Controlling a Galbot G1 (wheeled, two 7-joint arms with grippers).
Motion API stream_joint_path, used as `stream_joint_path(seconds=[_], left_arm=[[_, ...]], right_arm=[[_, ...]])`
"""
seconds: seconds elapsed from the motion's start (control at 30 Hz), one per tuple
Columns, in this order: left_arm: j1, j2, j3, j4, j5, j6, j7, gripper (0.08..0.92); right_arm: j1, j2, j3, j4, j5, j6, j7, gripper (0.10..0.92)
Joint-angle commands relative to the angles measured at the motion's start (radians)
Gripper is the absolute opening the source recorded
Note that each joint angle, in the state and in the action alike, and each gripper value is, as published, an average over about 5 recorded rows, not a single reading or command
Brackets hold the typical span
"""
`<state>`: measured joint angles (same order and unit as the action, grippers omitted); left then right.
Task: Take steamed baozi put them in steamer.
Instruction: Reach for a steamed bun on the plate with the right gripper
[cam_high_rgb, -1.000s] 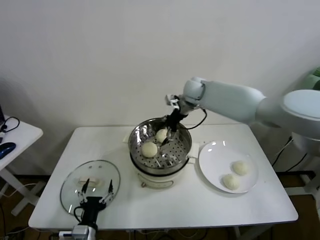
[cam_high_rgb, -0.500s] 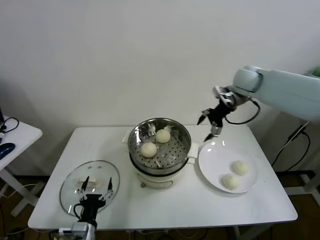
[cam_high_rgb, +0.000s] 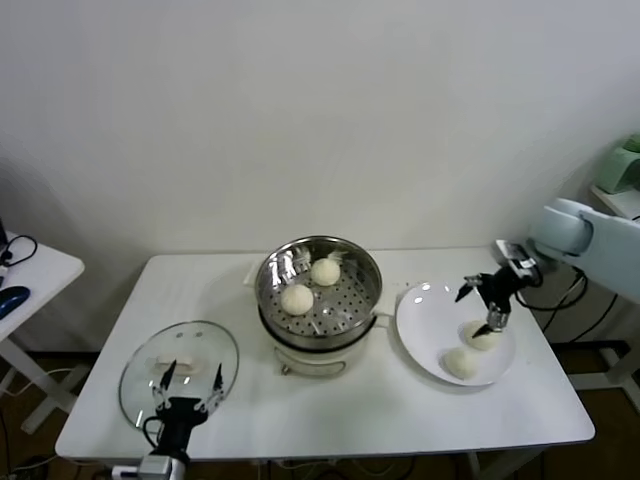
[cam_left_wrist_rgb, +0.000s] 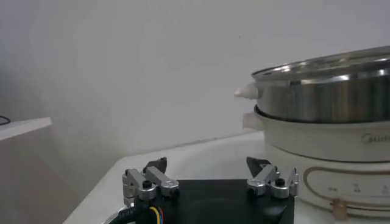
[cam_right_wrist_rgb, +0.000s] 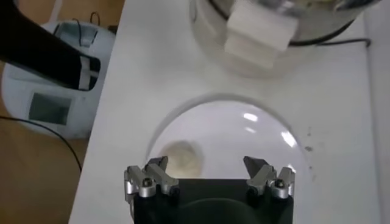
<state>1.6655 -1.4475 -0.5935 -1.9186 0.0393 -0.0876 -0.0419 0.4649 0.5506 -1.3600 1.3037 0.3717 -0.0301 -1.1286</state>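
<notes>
The shiny steamer (cam_high_rgb: 368, 268) sits mid-table on its white cooker base and holds two steamed baozi (cam_high_rgb: 297, 298) (cam_high_rgb: 325, 271). Two more baozi (cam_high_rgb: 460, 363) (cam_high_rgb: 478, 338) lie on the white plate (cam_high_rgb: 430, 320) to its right. My right gripper (cam_high_rgb: 478, 308) hangs open and empty just above the farther plate baozi. In the right wrist view the nearer baozi (cam_right_wrist_rgb: 180, 159) lies near one fingertip of the right gripper (cam_right_wrist_rgb: 207, 164), above the plate (cam_right_wrist_rgb: 244, 128). My left gripper (cam_high_rgb: 187, 385) stands open over the glass lid. In the left wrist view the left gripper (cam_left_wrist_rgb: 207, 165) faces the wall left of the steamer.
A round glass lid (cam_high_rgb: 145, 365) lies flat at the table's front left. A small side table (cam_high_rgb: 30, 270) stands off to the left, and a green object (cam_high_rgb: 625, 165) sits at the far right. The right wrist view shows a white appliance (cam_right_wrist_rgb: 55, 91) on the floor beyond the table edge.
The right arm swung from inside the steamer, up and rightward, then down over the plate. Its gripper stayed open. The left arm stayed put.
</notes>
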Motion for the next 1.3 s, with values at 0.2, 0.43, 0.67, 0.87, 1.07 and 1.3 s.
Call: stream_joint_path(seconds=[0.2, 0.43, 0.67, 0.87, 1.07, 1.3], left_arm=[[0.012, -0.007, -0.001, 0.006, 0.008, -0.006, 0.007, 0.823], [0.009, -0.008, -0.004, 0.030, 0.006, -0.008, 0.007, 0.823], [0.007, -0.009, -0.007, 0.042, 0.000, -0.008, 0.006, 0.823], [-0.002, -0.009, -0.013, 0.055, -0.006, -0.006, 0.006, 0.823], [0.000, -0.009, -0.008, 0.054, -0.015, -0.004, 0.007, 0.823], [-0.002, -0.008, -0.010, 0.056, -0.016, -0.005, 0.006, 0.823]], right_arm=[[-0.281, -0.031, 0.193, -0.059, -0.169, 0.021, 0.009, 0.823], [-0.303, 0.035, 0.208, -0.096, -0.176, 0.021, 0.017, 0.823], [-0.313, 0.098, 0.212, -0.148, -0.182, 0.022, 0.019, 0.823], [-0.327, 0.124, 0.217, -0.168, -0.188, 0.022, 0.022, 0.823], [-0.336, 0.139, 0.219, -0.178, -0.193, 0.020, 0.022, 0.823], [-0.341, 0.143, 0.220, -0.180, -0.197, 0.017, 0.020, 0.818]])
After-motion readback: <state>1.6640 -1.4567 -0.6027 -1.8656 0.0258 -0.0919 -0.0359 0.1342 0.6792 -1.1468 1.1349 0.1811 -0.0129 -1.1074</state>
